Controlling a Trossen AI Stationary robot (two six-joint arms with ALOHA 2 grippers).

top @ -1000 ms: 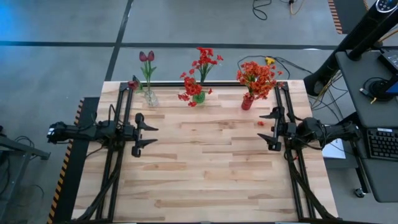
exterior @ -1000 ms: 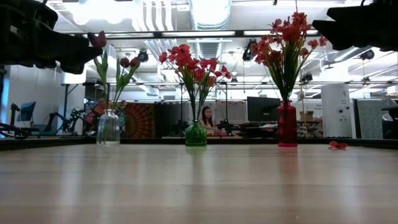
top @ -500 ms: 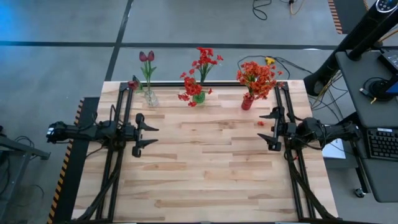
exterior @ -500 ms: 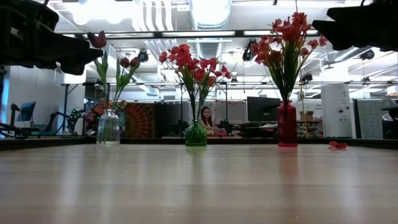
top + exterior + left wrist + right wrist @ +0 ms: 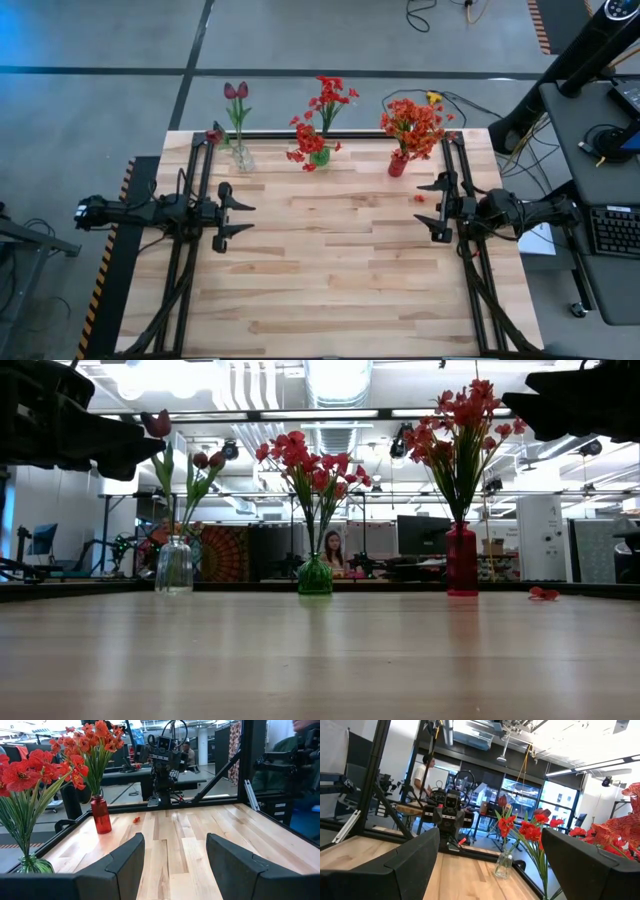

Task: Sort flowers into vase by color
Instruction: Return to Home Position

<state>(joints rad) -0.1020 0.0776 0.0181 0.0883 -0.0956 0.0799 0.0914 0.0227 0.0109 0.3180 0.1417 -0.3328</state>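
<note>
Your flowers [image 5: 325,100] stand sorted by colour in three vases [image 5: 320,156] across the frame's upper middle, so the left gripper [image 5: 243,219] and right gripper [image 5: 430,210] hang released and empty at mid-frame left and right.

Three bunches stand upright on long green stems, in a row across the upper part of the high view. Dark maroon tulips [image 5: 236,92] rise from the clear glass vase [image 5: 243,158] at upper left. Bright red clustered blooms [image 5: 329,96] fill the green vase [image 5: 319,156] at centre. Orange clustered blooms [image 5: 411,121] crowd the red vase [image 5: 397,165] at upper right.
</note>
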